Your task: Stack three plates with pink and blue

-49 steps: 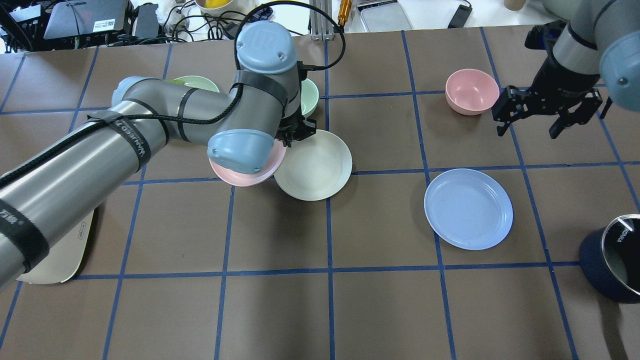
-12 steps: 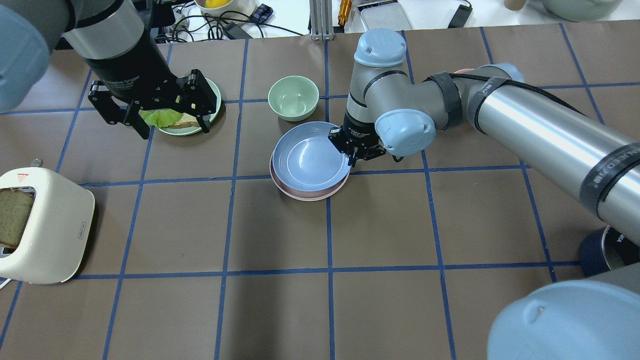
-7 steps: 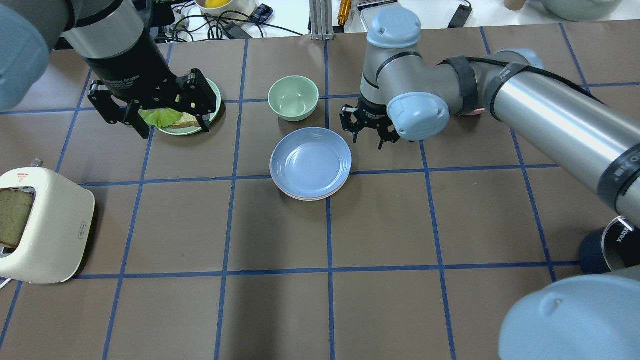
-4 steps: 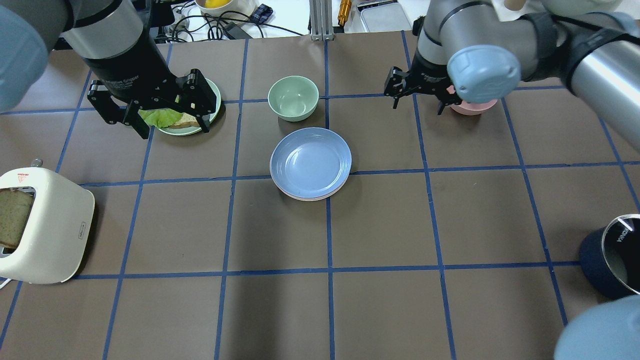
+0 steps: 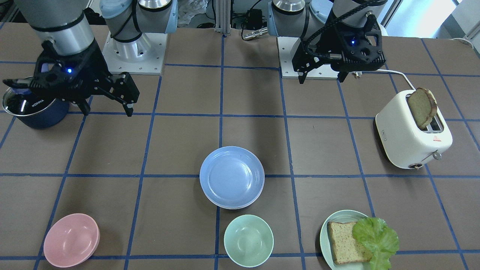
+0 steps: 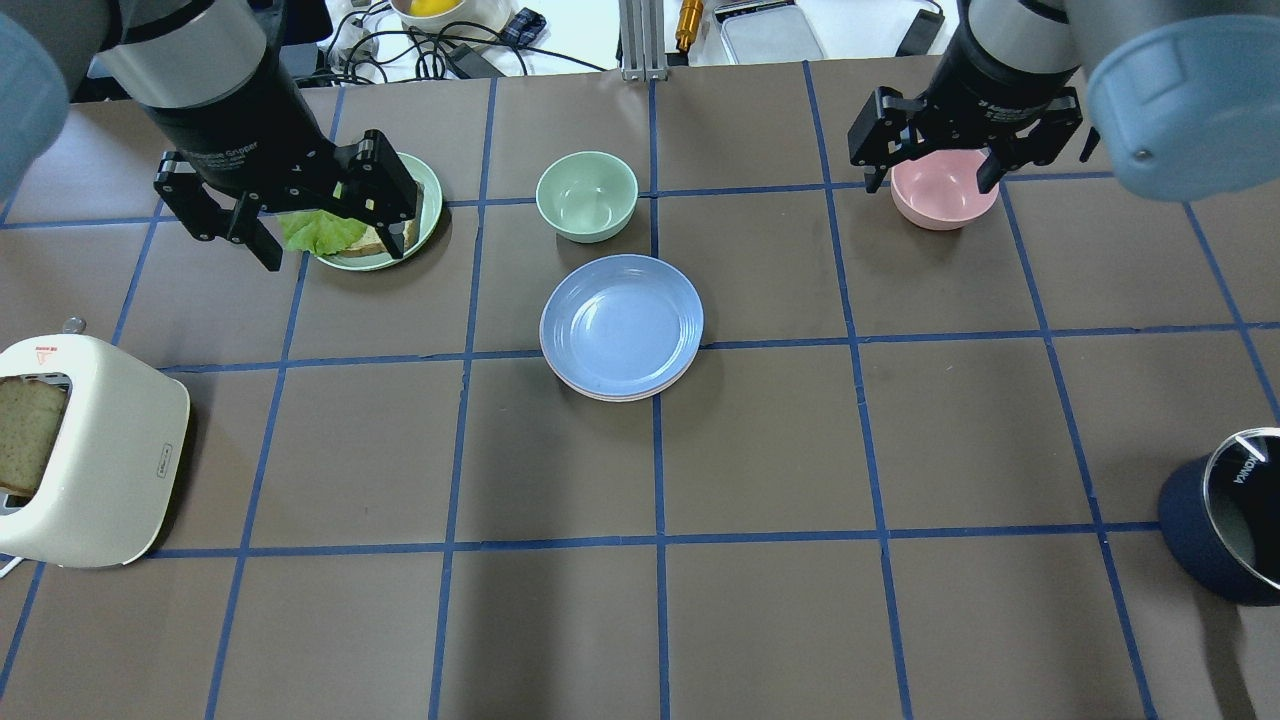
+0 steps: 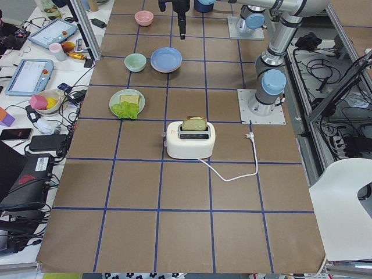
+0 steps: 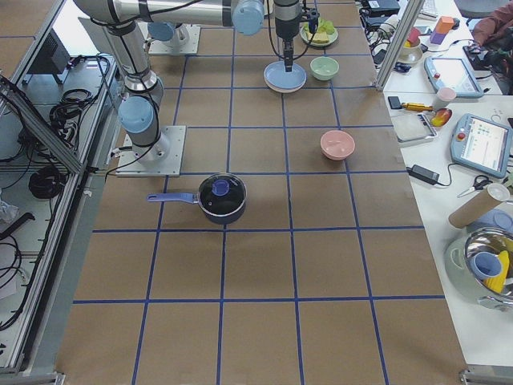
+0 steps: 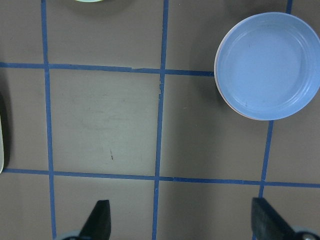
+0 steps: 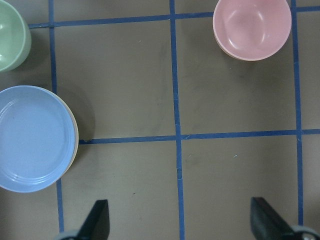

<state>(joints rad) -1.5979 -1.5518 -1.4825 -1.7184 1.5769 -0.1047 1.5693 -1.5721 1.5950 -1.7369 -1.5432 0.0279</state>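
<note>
Brown worktop (image 6: 760,450) carries the stack (image 6: 621,330) between the two sets of fingers, well apart from both. Blue plate (image 5: 231,176) lies level on top, nested so the pile sits steady; a pink rim (image 6: 612,397) peeps out beneath it, and the cream plate I cannot surely make out. Left fingers (image 6: 385,205) and right fingers (image 6: 866,160) hang spread wide and empty, raised to either side, likely to avoid nudging a pile that looks finished.
</note>
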